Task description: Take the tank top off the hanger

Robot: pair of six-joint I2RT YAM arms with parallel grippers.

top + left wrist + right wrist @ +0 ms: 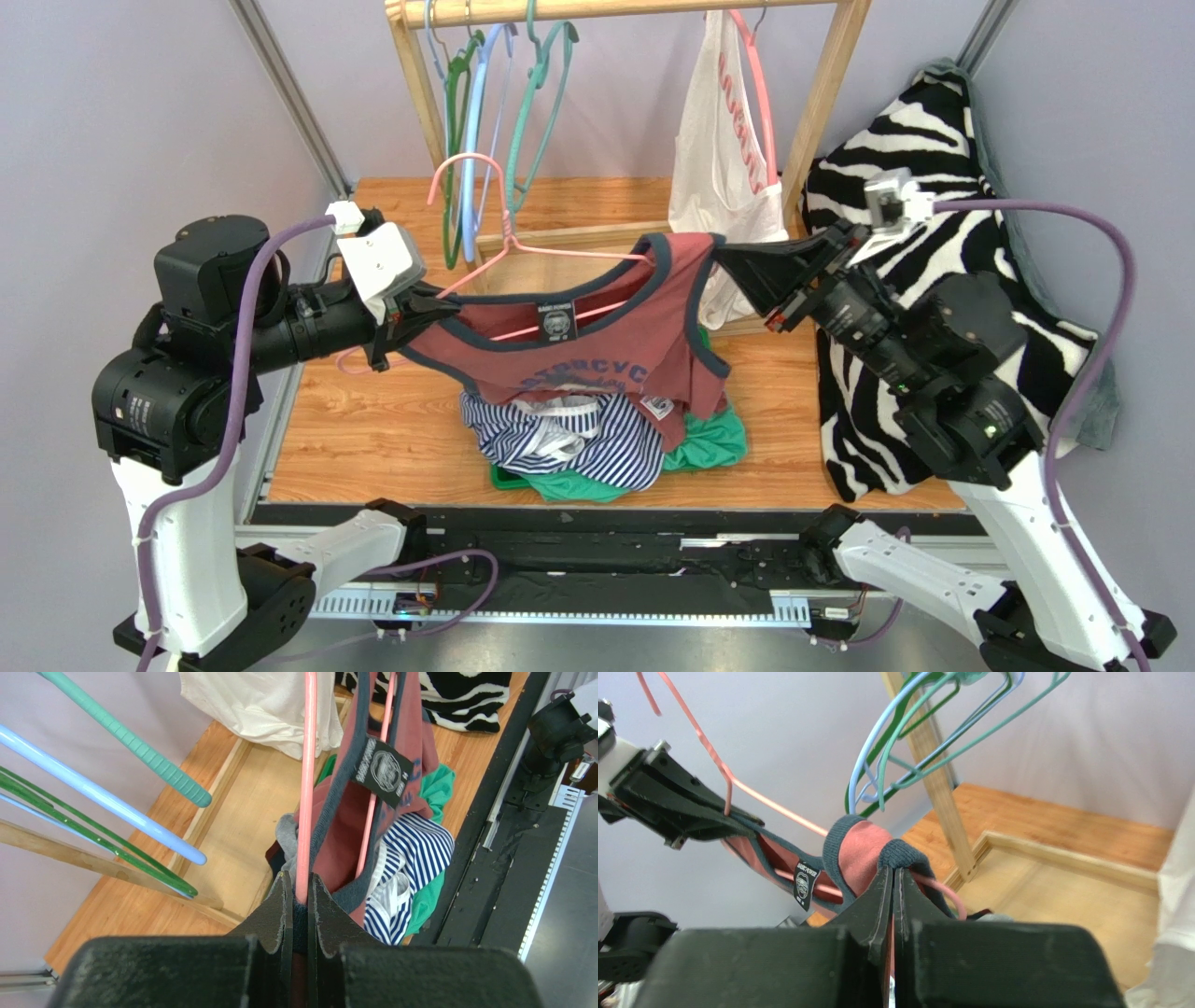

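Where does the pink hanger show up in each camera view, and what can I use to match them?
Top external: pink hanger at centre, hook upward, above the tank top.
Left wrist: an upright rod running from centre to the top edge.
Right wrist: a thin wire slanting from upper left to centre.
Shared landmark: black neck label.

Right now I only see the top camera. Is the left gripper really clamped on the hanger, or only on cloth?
Observer: The left wrist view shows the left gripper shut on the pink hanger wire itself.
Operator: And the right one, hanger or fabric?
Observer: The right wrist view shows the right gripper shut on the tank top strap's navy trim; the hanger's pink end shows just beside its tips.
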